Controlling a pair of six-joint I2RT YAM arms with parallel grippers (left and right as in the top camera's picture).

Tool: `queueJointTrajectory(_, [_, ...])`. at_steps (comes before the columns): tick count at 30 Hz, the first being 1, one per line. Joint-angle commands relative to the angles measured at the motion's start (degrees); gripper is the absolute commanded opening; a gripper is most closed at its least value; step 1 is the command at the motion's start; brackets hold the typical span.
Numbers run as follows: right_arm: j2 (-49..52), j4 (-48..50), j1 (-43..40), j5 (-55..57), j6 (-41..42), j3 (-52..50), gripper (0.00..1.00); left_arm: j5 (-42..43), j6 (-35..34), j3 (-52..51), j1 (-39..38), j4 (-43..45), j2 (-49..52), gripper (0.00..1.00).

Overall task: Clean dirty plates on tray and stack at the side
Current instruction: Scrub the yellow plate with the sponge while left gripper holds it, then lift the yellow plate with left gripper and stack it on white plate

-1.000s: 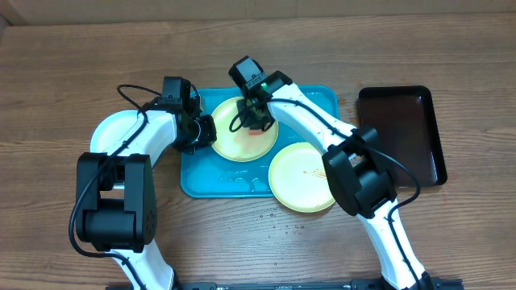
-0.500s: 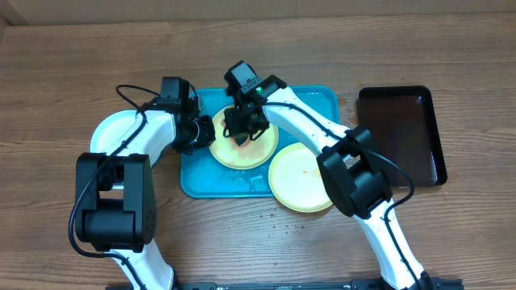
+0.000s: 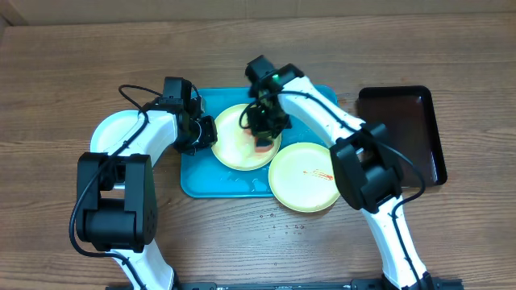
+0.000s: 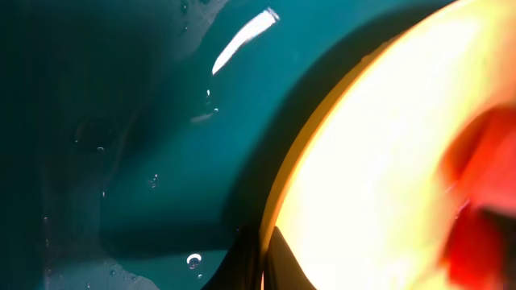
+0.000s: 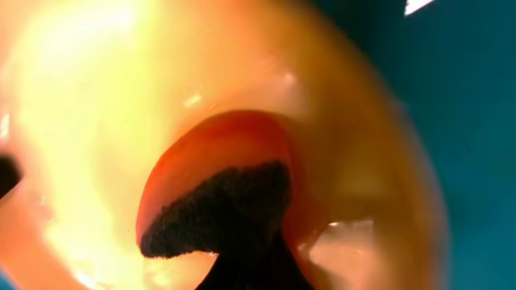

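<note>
The right gripper [image 3: 264, 131] is pressing a reddish sponge [image 3: 264, 146] onto the yellow-green plate [image 3: 234, 149] in the teal tray [image 3: 196, 176]; the left gripper [image 3: 206, 133] is resting at the plate's left rim.

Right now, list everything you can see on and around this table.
teal tray: one, teal-blue, wet, middle of the table.
yellow-green plate on the tray: one, pale centre, lying in the tray.
smeared yellow-green plate: one, red smear, lying over the tray's near right corner.
light blue plate: one, on the table left of the tray, partly under the left arm.
black tray: one, broad, at the far right.
sponge: one, orange-red with a dark rough face, pressed on the plate in the tray.
wooden table: one, brown.
left gripper: one, black, closed on the left rim of the plate in the tray.
right gripper: one, black, holding the sponge.
</note>
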Motion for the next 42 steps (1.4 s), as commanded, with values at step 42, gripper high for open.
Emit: queueJointTrajectory(42, [-0.8,-13.4,-5.4,-7.6,-2.3,22.4,0.04,-6.6,5.1,1.2,0.4,-0.3,-0.6,0.04])
